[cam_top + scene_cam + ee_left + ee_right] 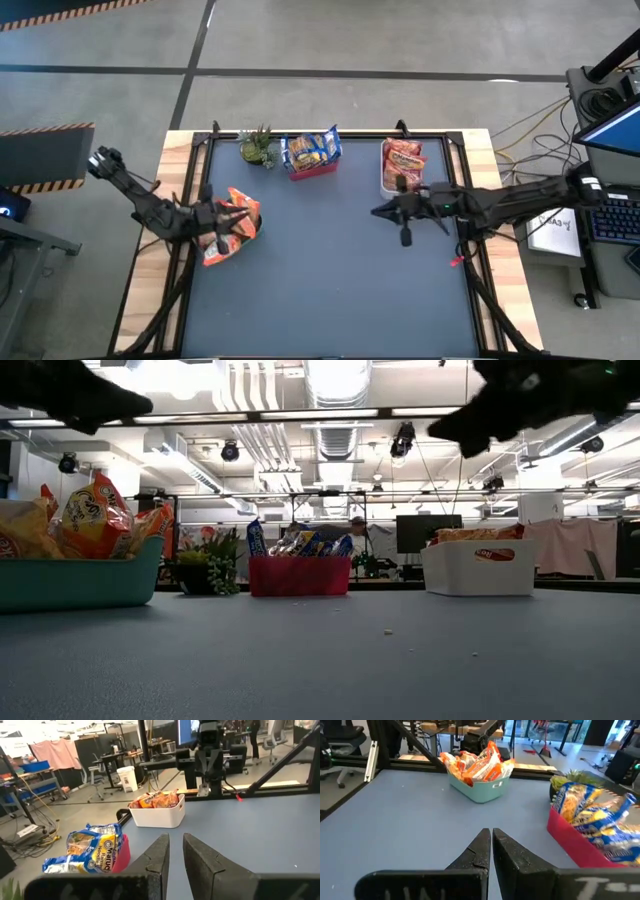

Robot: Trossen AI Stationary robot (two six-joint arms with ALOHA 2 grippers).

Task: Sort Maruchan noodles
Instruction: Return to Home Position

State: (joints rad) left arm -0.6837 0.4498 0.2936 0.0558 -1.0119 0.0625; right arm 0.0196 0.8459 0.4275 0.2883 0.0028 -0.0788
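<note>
Hovering over the teal bin (232, 225) of orange Maruchan packets (92, 518), the left gripper (216, 228) is holding nothing, jaws slightly apart — yellow-and-blue packets (311, 149) are filling the red bin (299, 576), red packets (404, 158) the white bin (477, 568), beside the right gripper (402, 212), jaws together

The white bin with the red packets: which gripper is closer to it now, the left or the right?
The right. The right gripper hovers just beside the white bin, nearer the table's middle. The left gripper is across the table, over the teal bin of orange packets.

noodles (312, 149) in three bins (310, 170), plant (257, 147) beside
</note>
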